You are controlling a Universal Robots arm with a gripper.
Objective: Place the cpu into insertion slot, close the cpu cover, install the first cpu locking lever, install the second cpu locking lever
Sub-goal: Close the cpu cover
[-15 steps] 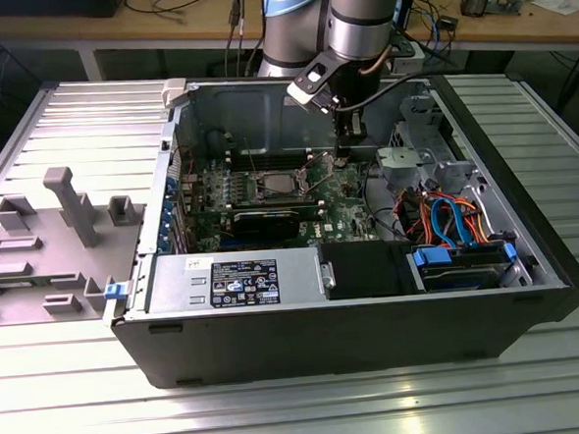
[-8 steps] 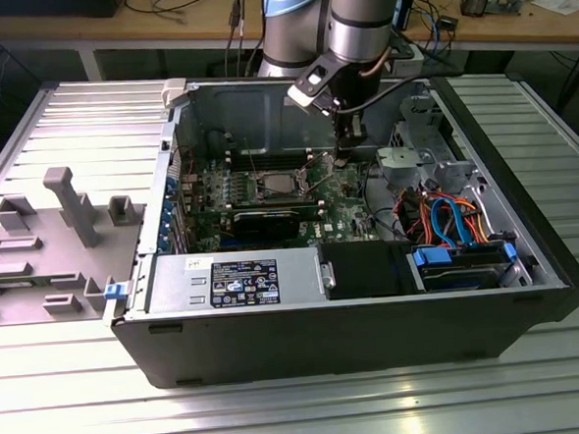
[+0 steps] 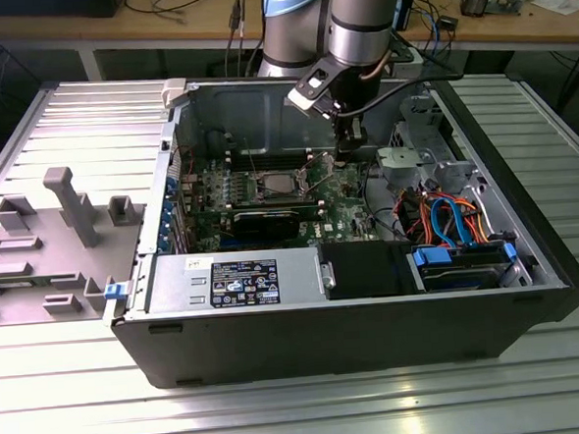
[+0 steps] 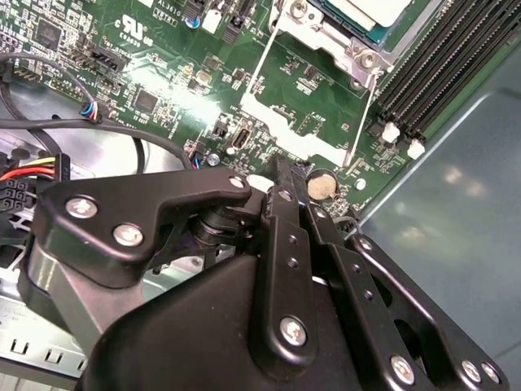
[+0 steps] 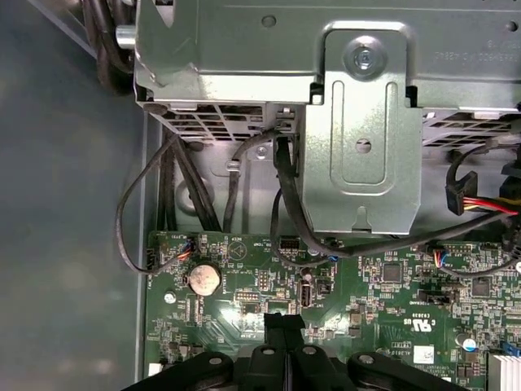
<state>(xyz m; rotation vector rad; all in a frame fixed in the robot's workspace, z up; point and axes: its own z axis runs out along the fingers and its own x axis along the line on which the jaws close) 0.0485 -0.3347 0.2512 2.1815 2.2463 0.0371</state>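
Exterior view has my black fingers low inside the open dark computer case on the ribbed metal desk, just beside the square silver-rimmed insertion slot, toward that view's right. The small silver-topped cpu sits in it. My fingers are pressed together on nothing, tips close over the green motherboard near a round coin battery. Two thin wire locking levers look unlatched, so I judge the lever steps are still ahead. Whether the cover is fully down I cannot tell. Such thin wire calls for exact tip placement and a steady push.
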